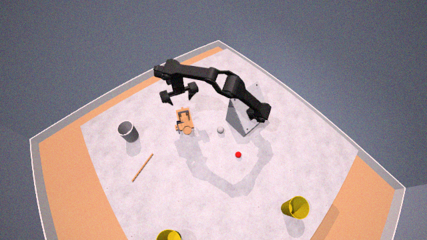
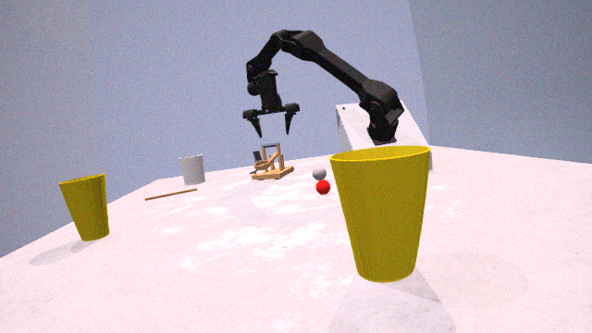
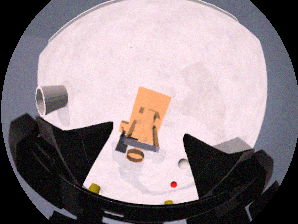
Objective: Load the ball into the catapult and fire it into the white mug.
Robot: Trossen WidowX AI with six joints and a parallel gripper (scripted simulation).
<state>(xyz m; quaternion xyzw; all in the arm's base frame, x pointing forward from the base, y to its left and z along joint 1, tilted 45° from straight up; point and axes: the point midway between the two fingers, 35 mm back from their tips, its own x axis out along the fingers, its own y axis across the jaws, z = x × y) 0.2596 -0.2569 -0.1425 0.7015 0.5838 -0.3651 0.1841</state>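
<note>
My black parallel-jaw gripper point(image 2: 272, 124) hangs wide open, holding nothing, above the small wooden catapult point(image 1: 184, 122). Red ball point(image 1: 238, 155) lies on the table, well apart; white cylindrical mug point(image 1: 125, 129) stands to the left of the catapult.

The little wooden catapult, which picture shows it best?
The exterior view: the catapult shows from the side, with its frame and spoon arm. The top view gives only its small outline from above; the wrist view shows it from above, between the open fingers.
</note>
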